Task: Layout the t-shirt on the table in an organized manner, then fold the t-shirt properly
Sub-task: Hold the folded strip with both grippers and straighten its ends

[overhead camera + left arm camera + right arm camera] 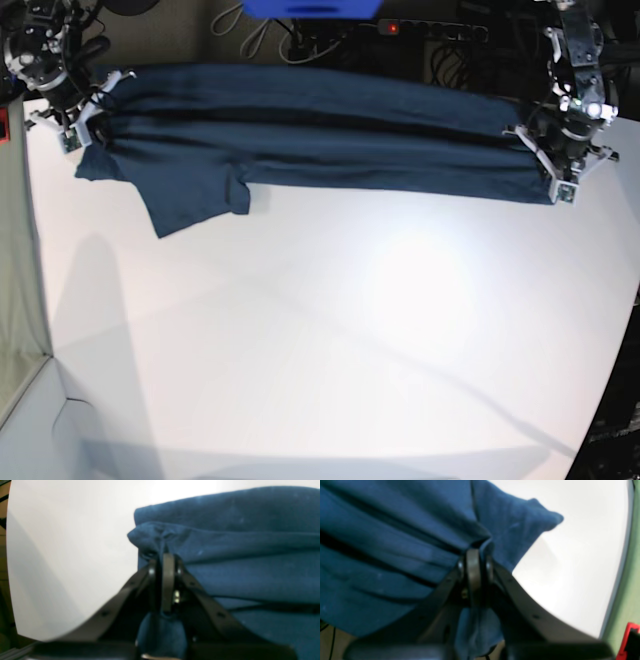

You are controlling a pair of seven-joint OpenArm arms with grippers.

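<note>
Item: t-shirt (330, 135), pinched in closed fingers of left gripper (165, 557) and right gripper (473, 553), stretched between them over table (330, 330); laying-out step, lowering flat likely due.

Robot lab, white table (300, 350), cables (300, 40), power strip (430, 30)

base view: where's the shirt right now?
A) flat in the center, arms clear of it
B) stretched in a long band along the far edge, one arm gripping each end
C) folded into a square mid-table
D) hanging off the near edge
B: the t-shirt runs as a long band along the far side of the table, with the left gripper and right gripper each shut on an end.
</note>
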